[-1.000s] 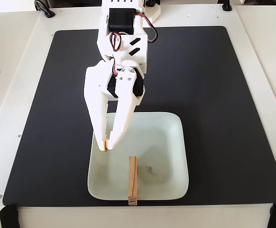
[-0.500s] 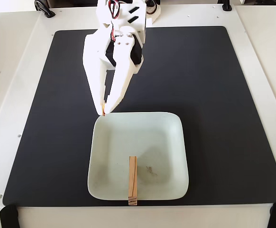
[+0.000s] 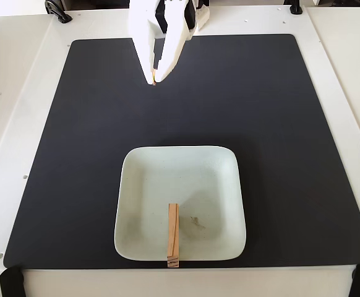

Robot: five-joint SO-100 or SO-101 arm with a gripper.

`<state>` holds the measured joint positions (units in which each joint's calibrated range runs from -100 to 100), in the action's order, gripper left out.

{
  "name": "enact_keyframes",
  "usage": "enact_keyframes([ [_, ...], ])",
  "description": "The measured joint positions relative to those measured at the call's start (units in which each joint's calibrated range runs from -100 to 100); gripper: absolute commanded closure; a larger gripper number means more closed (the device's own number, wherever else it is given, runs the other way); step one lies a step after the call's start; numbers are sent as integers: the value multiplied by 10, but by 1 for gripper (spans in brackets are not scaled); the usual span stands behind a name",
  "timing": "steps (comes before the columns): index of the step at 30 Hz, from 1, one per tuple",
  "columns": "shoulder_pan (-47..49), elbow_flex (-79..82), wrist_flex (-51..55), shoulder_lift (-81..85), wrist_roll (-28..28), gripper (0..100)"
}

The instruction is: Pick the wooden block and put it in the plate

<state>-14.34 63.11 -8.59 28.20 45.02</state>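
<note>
Wooden block lies in the plate, its near end propped on the front rim and overhanging; a nudge could tip it out. Gripper, fingertips together and empty, hangs well apart.

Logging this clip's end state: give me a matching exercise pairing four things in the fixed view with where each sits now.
Things:
1. small tan grooved wooden block
2. pale mint square plate
3. white two-finger tool
4. black square mat

Places:
A. covering most of the white table
B. near the top edge, tips together, holding nothing
C. lying in the plate, near end over its front rim
D. on the mat, toward the bottom edge

Pairs: 1-C, 2-D, 3-B, 4-A
</note>
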Motion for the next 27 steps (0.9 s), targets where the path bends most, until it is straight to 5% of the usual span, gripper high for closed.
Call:
enact_keyframes([
  [14, 47, 338, 9, 399, 19, 99],
  [27, 107, 360, 404, 638, 25, 99],
])
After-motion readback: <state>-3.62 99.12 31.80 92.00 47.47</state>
